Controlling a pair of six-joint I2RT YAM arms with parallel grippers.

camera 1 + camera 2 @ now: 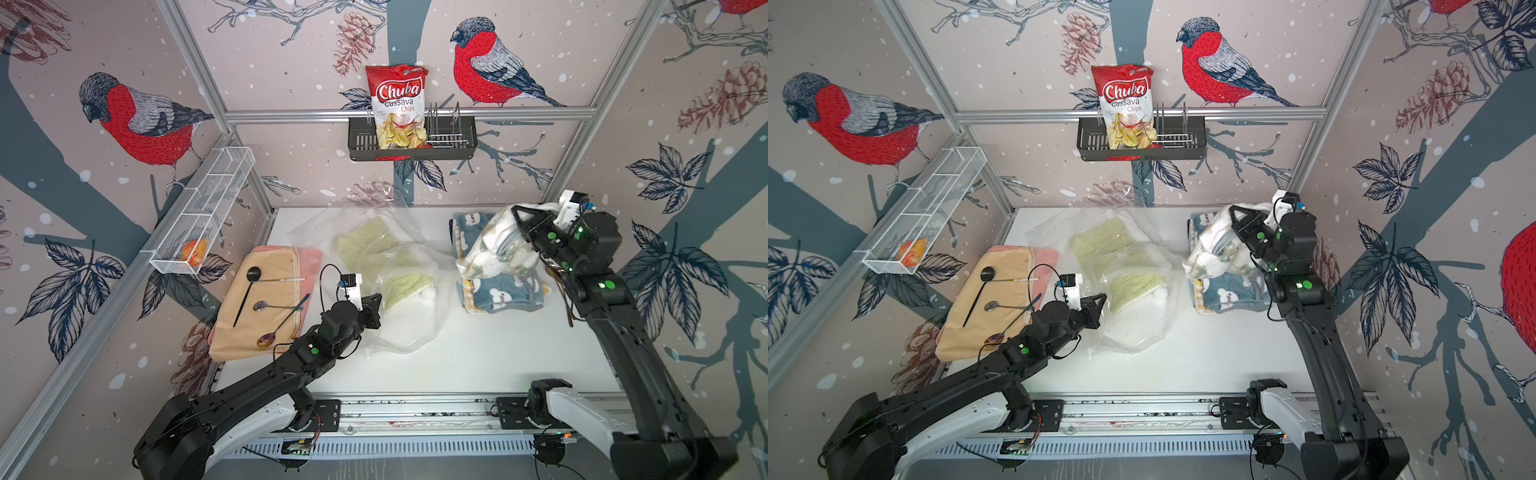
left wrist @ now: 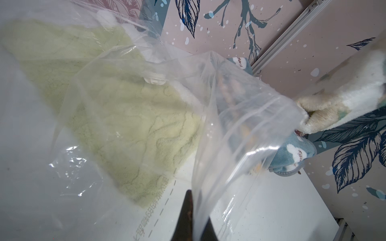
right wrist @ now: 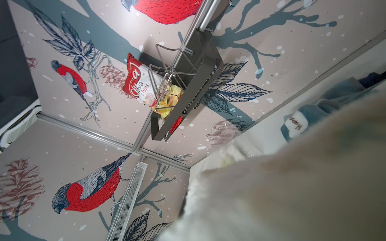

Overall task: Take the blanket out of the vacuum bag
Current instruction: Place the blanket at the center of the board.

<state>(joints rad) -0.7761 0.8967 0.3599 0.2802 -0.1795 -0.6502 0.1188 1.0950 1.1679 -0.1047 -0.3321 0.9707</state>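
The left end effector (image 1: 372,311) is clamped shut on the vacuum bag's (image 1: 409,316) near edge. The right end effector (image 1: 520,222), apparently closed on the cream printed blanket (image 1: 490,249), holds it above the folded blue blanket (image 1: 505,293) (clear of the bag's mouth), well right of the bag on the bench (image 1: 478,357).

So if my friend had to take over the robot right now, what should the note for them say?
Left gripper: shut, pinching the edge of the vacuum bag.
Right gripper: shut on a cream printed blanket, lifted above the folded blue blankets at the right of the table.
Bag: lies mid-table. Green fleece shows through the clear plastic; I cannot tell how many bags there are.
Done: the cream blanket is clear of the bag.
Left: set it down, probably on the blue pile, then let go of the bag.
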